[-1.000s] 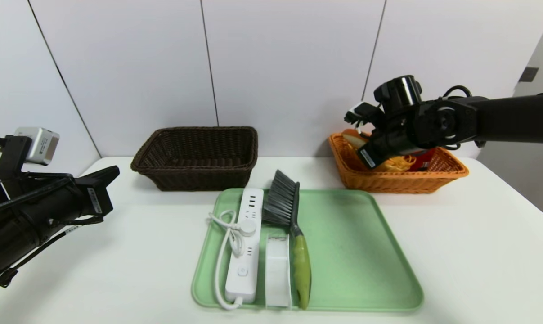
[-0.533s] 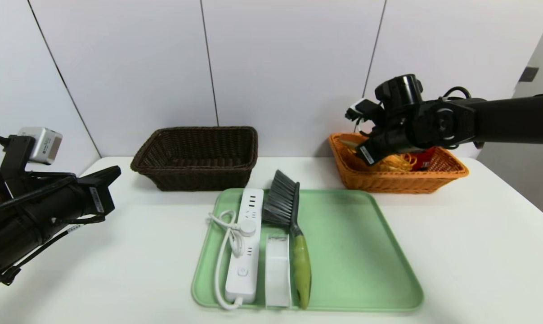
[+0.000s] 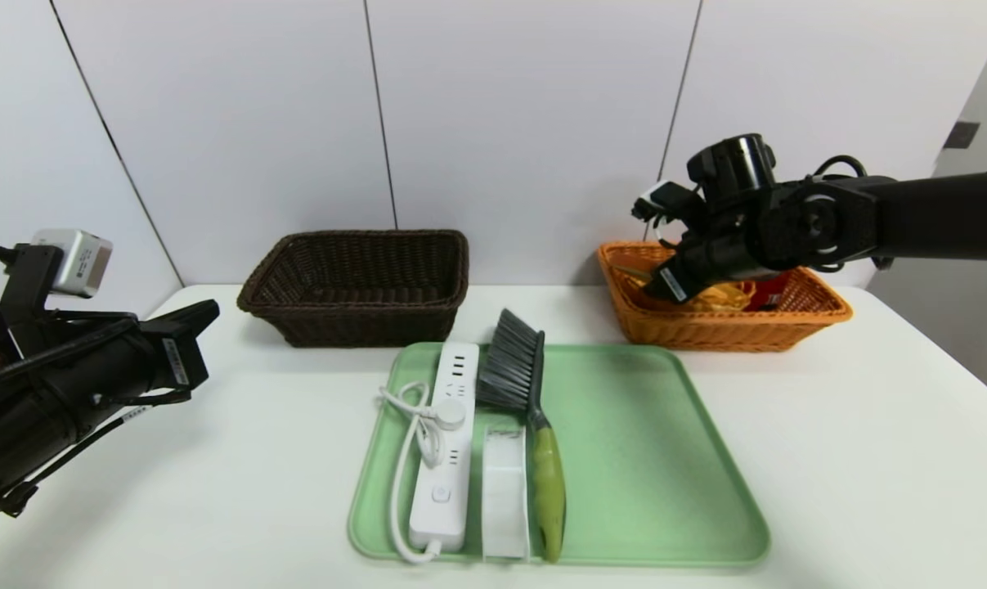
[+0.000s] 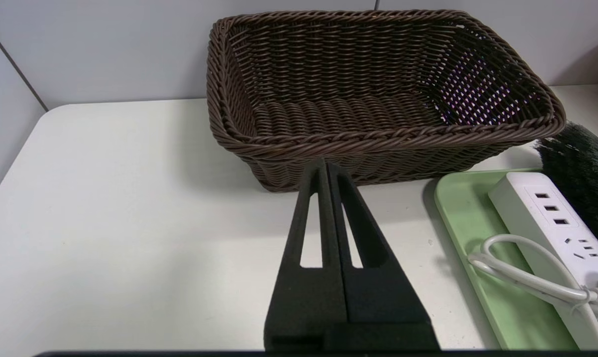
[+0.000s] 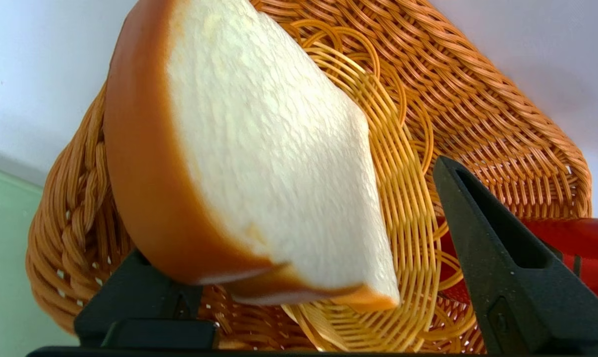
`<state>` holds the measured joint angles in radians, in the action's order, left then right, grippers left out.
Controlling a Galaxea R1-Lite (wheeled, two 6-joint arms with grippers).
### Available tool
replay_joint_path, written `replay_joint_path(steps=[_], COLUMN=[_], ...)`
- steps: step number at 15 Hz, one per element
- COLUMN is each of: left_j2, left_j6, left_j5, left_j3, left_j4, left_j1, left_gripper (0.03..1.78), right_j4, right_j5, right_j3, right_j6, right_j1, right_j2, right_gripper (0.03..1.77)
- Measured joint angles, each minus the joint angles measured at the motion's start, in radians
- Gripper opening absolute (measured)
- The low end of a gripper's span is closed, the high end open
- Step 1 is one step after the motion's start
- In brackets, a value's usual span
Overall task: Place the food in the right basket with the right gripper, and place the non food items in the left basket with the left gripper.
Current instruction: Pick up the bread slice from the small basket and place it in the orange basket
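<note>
Two baskets stand at the far side of our white table, and between them and us lies the green tray. On the tray's left half rest the white power strip with its coiled cord, a small white box just beside it, and the brush with dark bristles and a green handle, all three side by side (none of them edible).

Behind the tray to the left sits our brown basket, and nothing can be seen inside it. To the right sits the orange basket, holding yellow and red items we cannot identify.

Our right gripper hangs over the orange basket's left end, tilted downward. Its fingers are spread apart, and the slice of bread lies loose between them, one crust edge against the near finger and clear of the other, with the basket's weave right behind it.

Our left gripper is parked at the table's left, pointing level toward the brown basket, its fingers pressed together on nothing.
</note>
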<state>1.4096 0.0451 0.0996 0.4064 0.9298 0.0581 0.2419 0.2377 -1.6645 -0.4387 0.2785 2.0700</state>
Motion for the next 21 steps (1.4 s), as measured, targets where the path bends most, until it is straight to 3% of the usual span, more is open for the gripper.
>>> replay_joint_path(steps=[14, 21], left_j2=[0.000, -0.006], left_j6=[0.004, 0.003], left_j5=[-0.001, -0.002], left_j3=[0.001, 0.001], left_j4=[0.000, 0.000], left_j1=[-0.001, -0.003], left_gripper=[0.04, 0.04], right_j4=[0.113, 0.158], right_j5=[-0.020, -0.089], right_j3=[0.018, 0.104], right_j6=[0.015, 0.017], right_j1=[-0.003, 0.013], right_j2=[-0.102, -0.266], right_gripper=[1.67, 1.69])
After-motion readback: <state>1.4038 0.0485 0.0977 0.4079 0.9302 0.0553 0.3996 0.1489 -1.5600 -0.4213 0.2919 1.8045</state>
